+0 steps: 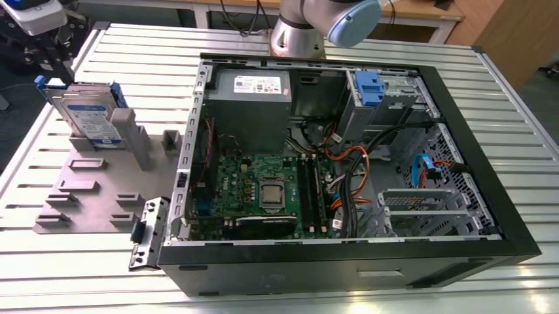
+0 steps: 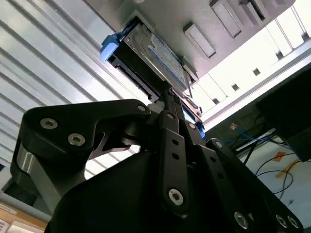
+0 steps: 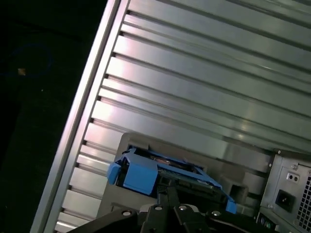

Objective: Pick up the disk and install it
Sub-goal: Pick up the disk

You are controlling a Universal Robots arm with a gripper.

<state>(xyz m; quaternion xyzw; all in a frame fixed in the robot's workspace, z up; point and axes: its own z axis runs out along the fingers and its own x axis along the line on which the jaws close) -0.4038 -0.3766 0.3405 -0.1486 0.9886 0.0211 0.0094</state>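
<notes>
One disk (image 1: 88, 121) stands on its thin edge in a grey holder (image 1: 96, 190) on the table (image 1: 489, 78). It is at the exterior view's left, well apart from the open computer case (image 1: 515, 229). In both wrist views the gripper (image 2: 171, 94) hangs close by the disk's narrow edge. We cannot tell if it touches the disk, but it is shut and holds nothing. We think a few things could go wrong from here. The disk is tall and thin, so a bump from the side could tip it in its holder. Its flat faces are smooth, shiny metal, so it could slip out of a soft hold. The blue rails around it look like plastic, and a hard squeeze could bend them. Inside the case, the grey metal cage (image 1: 397, 98) with the blue tab looks like a snug fit, so a tilted disk could jam there. Bendy orange and black wires (image 1: 342, 156) lie near the cage and could catch on a corner. The table is made of long, ridged, shiny metal strips. The holder is dull and blocky, with little square bumps. The case is a big black box with thin, hard walls.
</notes>
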